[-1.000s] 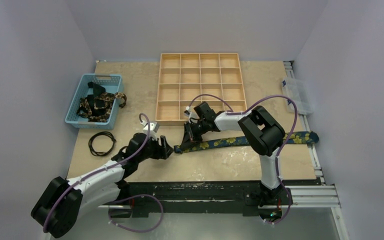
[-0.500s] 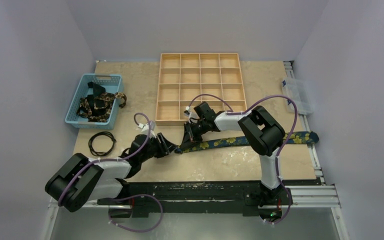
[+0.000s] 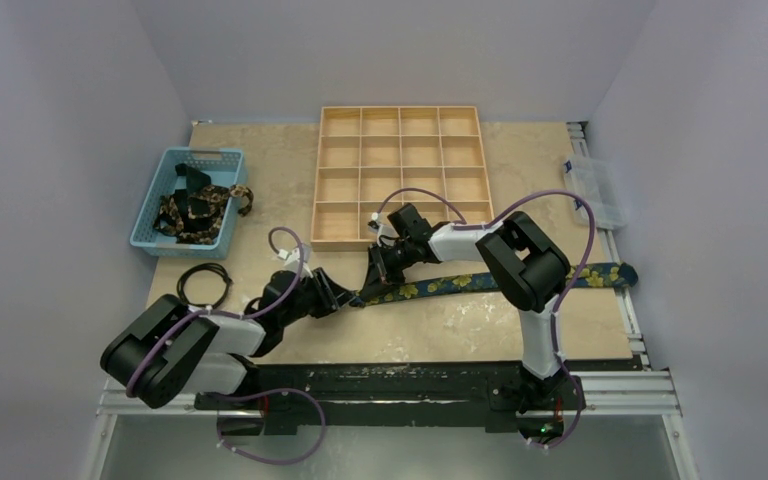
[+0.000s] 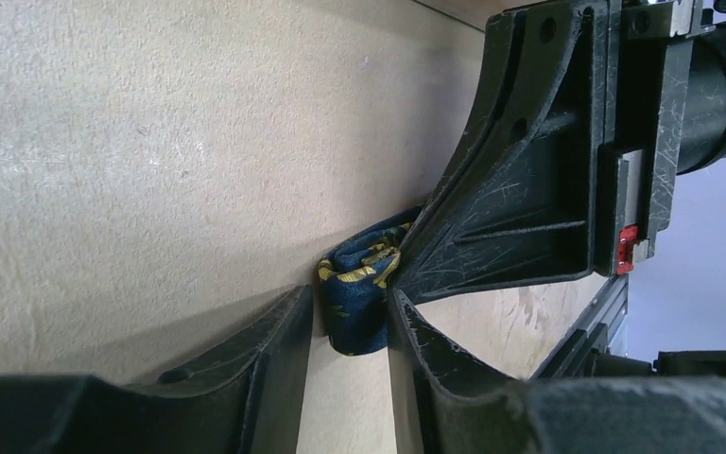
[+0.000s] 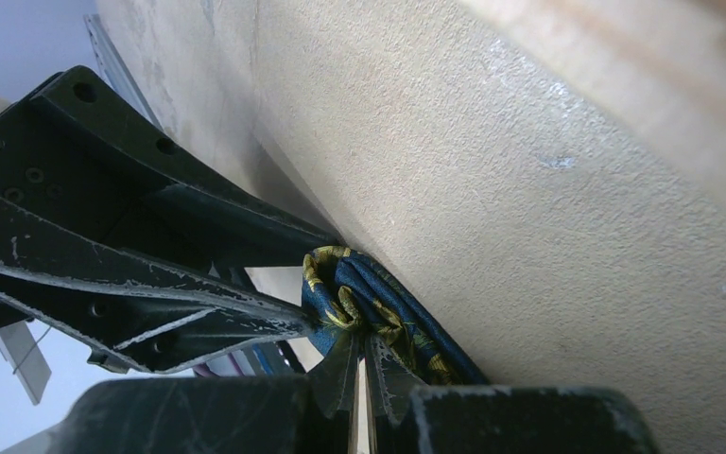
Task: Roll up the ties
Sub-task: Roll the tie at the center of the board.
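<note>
A navy tie [image 3: 480, 282] with yellow-gold flowers lies flat across the table's near right, its left end folded into a small roll. My right gripper [image 3: 373, 278] is shut on that rolled end; in the right wrist view its jaws [image 5: 359, 345] pinch the fabric [image 5: 378, 307]. My left gripper [image 3: 345, 297] sits low at the same end. In the left wrist view its jaws [image 4: 350, 312] are open and stand either side of the rolled end [image 4: 354, 303], close to it. More ties [image 3: 198, 208] lie bunched in the blue basket [image 3: 205, 153].
A wooden compartment tray [image 3: 400, 137] stands just behind the grippers. A thin black cable loop [image 3: 205, 287] lies behind my left arm. A clear plastic box [image 3: 597, 190] sits at the right edge. The two grippers are nearly touching.
My left arm has folded back and its gripper has slid right, up to the tie's rolled end. My right gripper and the tie have not moved.
</note>
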{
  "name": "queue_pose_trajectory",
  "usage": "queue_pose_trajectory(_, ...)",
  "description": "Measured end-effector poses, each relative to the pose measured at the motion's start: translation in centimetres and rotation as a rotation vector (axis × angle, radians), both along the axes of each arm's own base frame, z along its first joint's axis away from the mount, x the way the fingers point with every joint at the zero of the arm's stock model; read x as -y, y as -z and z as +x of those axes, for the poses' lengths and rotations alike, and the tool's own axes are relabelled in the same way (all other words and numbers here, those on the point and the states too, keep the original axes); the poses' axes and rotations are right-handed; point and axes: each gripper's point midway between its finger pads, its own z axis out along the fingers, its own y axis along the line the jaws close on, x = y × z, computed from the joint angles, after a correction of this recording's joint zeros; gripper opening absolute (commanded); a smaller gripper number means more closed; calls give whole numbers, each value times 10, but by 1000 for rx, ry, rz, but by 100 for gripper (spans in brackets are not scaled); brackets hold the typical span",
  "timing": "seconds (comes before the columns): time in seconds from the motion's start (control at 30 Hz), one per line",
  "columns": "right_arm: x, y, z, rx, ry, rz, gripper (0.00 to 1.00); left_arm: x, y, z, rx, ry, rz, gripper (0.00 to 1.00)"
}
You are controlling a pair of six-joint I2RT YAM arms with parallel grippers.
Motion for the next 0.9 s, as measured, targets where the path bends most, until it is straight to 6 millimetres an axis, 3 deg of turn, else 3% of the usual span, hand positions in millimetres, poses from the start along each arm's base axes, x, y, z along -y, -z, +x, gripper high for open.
queue_pose_trajectory(0.17, 0, 0, 0, -1, 0, -1, 0, 2, 2, 0, -16, -6, -18, 13)
queue_pose_trajectory(0.33, 0, -1, 0, -3, 0, -6, 13, 3, 0, 0, -9, -1, -24, 0)
queue_pose_trajectory(0.5, 0, -3, -1, -10, 0, -8, 21, 3, -3, 0, -2, 0, -25, 0)
queue_pose_trajectory(0.9, 11, -17, 2, 21, 39, -60, 21, -5, -3, -1, -27, -32, 13, 0)
